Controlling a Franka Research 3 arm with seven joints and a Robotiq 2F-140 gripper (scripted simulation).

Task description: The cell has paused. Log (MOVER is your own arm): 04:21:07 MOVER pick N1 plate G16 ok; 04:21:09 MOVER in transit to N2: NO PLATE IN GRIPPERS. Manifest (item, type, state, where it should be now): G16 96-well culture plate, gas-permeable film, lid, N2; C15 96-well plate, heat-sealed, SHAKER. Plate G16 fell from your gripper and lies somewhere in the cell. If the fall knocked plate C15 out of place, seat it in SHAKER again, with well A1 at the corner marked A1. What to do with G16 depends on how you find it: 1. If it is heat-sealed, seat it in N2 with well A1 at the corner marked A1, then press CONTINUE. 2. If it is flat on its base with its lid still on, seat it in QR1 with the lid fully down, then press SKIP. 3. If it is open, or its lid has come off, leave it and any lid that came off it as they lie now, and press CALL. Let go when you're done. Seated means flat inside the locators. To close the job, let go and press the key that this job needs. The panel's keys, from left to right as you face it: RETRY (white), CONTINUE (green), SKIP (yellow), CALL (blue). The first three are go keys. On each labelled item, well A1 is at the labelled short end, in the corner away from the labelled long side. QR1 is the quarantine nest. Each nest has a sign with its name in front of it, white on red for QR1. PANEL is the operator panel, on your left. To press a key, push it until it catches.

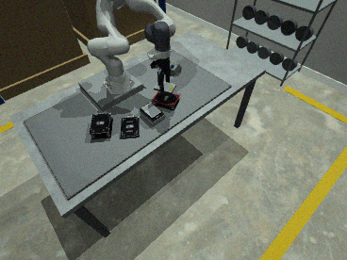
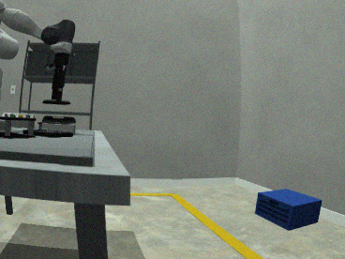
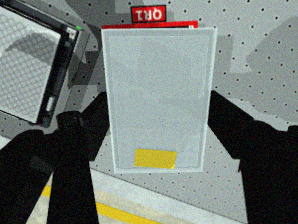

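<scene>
My gripper (image 3: 157,105) is shut on plate G16 (image 3: 159,97) across its long sides. The plate is flat, its clear lid is on, and a yellow label (image 3: 155,159) sits at its near short end. I hold it in the air over the red-framed QR1 nest (image 1: 166,99), whose red edge (image 3: 150,24) and QR1 sign (image 3: 148,13) show past the plate's far end. In the exterior view the gripper (image 2: 56,98) holds the plate (image 2: 56,101) level, well above the table. A grey-topped plate in a black frame (image 3: 27,70), also in the top view (image 1: 152,113), sits just beside QR1.
Two black nests (image 1: 101,125) (image 1: 129,127) stand further along the table. The operator panel with coloured keys (image 2: 18,115) is near the arm's base. A shelf rack (image 1: 278,33) stands beyond the table's far end.
</scene>
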